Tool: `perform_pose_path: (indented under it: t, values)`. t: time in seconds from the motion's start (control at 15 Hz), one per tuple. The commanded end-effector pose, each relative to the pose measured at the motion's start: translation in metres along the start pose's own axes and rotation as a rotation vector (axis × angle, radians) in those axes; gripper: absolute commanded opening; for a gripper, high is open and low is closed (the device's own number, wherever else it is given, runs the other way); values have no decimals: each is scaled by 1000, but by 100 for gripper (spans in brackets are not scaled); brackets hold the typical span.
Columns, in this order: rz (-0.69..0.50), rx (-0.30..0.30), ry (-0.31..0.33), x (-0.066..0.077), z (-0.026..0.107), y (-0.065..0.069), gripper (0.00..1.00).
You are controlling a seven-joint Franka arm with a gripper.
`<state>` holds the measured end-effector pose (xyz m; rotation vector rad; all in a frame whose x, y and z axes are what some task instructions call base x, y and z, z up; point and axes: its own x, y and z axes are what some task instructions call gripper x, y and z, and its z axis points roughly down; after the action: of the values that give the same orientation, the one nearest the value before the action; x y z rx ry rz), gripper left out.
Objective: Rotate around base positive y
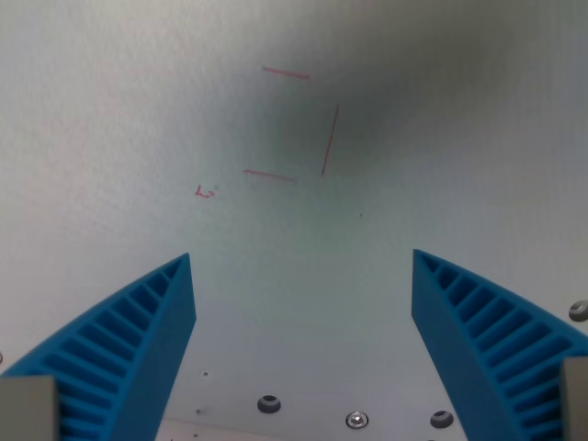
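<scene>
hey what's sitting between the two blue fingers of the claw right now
Nothing is held there. In the wrist view the gap of the open claw shows only the bare white surface, with red pen lines farther up.

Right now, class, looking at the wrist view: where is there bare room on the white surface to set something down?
Bare white surface lies between the open gripper's blue fingers, and along the wrist view's left, beside the red marks. Crowded: the bottom edge, by the bolts.

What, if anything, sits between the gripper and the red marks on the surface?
Nothing visible. The gripper is open and holds nothing, and the white surface up to the red marks is bare.
</scene>
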<state>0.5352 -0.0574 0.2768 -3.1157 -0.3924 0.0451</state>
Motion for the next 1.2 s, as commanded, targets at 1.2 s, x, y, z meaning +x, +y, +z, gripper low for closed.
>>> perform_pose_path:
  t: [1.2]
  values:
    - [0, 71, -280, 2, -4, 1, 100]
